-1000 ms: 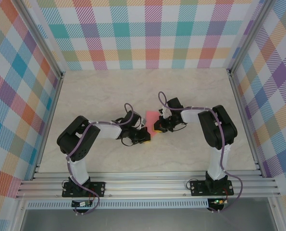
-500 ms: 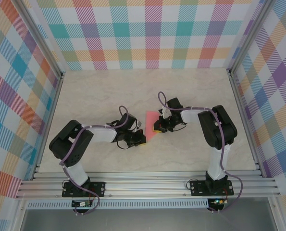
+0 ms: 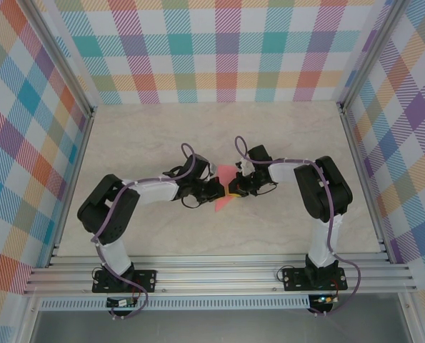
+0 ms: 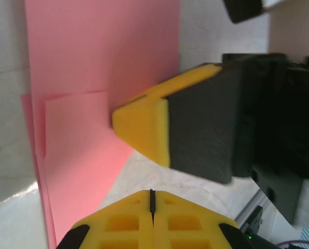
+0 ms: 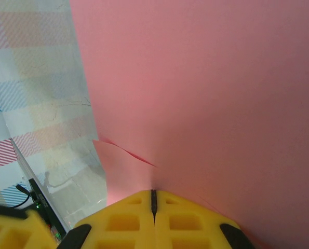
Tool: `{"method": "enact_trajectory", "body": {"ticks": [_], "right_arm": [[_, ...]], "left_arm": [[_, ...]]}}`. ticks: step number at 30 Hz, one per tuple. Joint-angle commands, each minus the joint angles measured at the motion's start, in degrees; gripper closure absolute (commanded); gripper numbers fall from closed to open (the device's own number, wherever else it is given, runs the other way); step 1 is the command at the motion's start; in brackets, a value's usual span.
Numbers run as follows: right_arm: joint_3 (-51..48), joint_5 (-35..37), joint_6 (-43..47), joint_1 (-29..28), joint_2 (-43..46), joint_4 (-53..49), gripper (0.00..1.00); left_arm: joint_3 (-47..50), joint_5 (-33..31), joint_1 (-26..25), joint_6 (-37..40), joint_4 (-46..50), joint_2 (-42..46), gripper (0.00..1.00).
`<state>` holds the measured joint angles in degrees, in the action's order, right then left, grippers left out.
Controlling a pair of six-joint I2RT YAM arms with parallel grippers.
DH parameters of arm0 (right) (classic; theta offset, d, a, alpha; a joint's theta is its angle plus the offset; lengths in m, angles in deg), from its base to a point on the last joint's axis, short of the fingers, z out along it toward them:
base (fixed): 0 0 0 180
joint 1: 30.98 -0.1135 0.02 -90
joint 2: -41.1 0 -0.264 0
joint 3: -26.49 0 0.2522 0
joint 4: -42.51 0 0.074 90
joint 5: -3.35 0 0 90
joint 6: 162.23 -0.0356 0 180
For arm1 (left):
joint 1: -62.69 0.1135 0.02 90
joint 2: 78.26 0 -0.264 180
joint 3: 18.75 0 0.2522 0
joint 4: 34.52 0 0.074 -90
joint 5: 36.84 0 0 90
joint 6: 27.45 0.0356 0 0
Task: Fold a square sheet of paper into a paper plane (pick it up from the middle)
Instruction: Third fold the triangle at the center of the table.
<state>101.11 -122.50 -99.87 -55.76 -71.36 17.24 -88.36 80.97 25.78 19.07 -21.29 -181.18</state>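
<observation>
Hazard: right gripper [image 5: 153, 199] presses down on the square sheet of paper [image 4: 92, 62]; your closed, empty left gripper [image 4: 151, 203] could skew its crease.

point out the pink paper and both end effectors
square sheet of paper [image 4: 92, 57], left wrist view, broad pink face
left end effector [image 4: 152, 199], left wrist view, seam between closed fingertips
right end effector [image 5: 153, 199], right wrist view, seam between closed fingertips

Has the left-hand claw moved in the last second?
Yes. The left gripper swung farther from the near rail, toward the pink paper and the right gripper.
</observation>
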Motion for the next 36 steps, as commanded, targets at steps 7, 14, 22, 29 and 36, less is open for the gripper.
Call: {"method": "enact_trajectory", "body": {"ticks": [7, 14, 22, 29, 36], "right_arm": [[1.95, 2.94, -0.05, 0.15, 0.66, -3.65, 1.00], [-0.80, 0.56, -1.71, 0.39, 6.73, 0.27, 0.99], [-6.19, -2.79, -6.68, -0.87, 4.96, 8.98, 1.00], [-6.11, 1.87, -4.93, -1.21, 2.36, 6.92, 1.00], [-9.83, 6.66, -4.97, 3.29, 2.33, 10.30, 1.00]], "left_arm": [[-1.63, -4.83, 0.61, 3.99, 7.86, -5.19, 0.98], [0.12, -6.11, 0.61, 5.31, 8.75, -4.56, 0.99], [-0.52, -5.74, 0.11, 4.83, 8.01, -5.19, 0.99], [-0.13, -6.19, 0.07, 4.94, 8.43, -5.00, 0.99], [0.56, -6.75, 0.07, 5.65, 9.15, -4.84, 1.00]]}}
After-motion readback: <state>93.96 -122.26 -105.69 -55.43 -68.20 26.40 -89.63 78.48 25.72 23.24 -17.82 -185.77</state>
